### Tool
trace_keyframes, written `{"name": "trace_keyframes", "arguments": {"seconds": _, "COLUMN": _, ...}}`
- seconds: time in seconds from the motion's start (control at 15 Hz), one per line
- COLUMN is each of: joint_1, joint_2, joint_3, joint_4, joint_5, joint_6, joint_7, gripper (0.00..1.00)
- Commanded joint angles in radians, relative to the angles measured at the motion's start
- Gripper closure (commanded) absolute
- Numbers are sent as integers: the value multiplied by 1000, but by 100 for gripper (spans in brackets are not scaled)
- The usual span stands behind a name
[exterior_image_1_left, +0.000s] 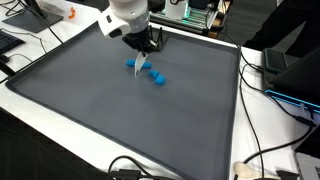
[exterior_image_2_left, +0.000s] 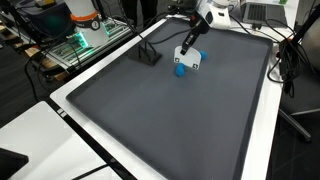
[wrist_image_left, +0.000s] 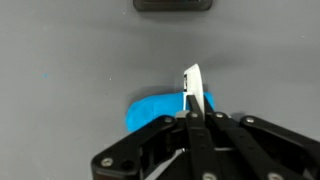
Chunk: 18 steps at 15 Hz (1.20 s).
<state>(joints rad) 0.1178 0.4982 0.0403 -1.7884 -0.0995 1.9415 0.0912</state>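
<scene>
My gripper (wrist_image_left: 192, 113) is shut on a thin white flat piece (wrist_image_left: 192, 84), which shows edge-on in the wrist view and sticks out past the fingertips. Directly beneath it on the dark grey mat lies a blue block (wrist_image_left: 152, 108). In an exterior view the gripper (exterior_image_1_left: 143, 52) hangs low over the mat with the white piece (exterior_image_1_left: 140, 68) pointing down between a blue block (exterior_image_1_left: 132, 64) and a second blue block (exterior_image_1_left: 158, 79). In an exterior view the white piece (exterior_image_2_left: 190, 58) appears as a small rectangle beside one blue block (exterior_image_2_left: 180, 70).
A black flat base with thin upright prongs stands on the mat near the gripper and shows at the top of the wrist view (wrist_image_left: 172, 5). The mat (exterior_image_1_left: 90, 110) sits in a white-framed table (exterior_image_1_left: 255, 110). Cables and electronics lie around the edges.
</scene>
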Motion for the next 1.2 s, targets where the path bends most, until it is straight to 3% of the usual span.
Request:
{"name": "trace_keyframes", "arguments": {"seconds": 0.0, "joint_1": -1, "joint_2": 26, "joint_3": -4, "joint_4": -17, "joint_5": -12, "joint_6": 31, "joint_7": -6, "gripper": 99}}
{"name": "trace_keyframes", "arguments": {"seconds": 1.13, "joint_1": -21, "joint_2": -15, "joint_3": 4, "joint_4": -83, "joint_5": 21, "joint_6": -3, "joint_7": -42, "gripper": 99}}
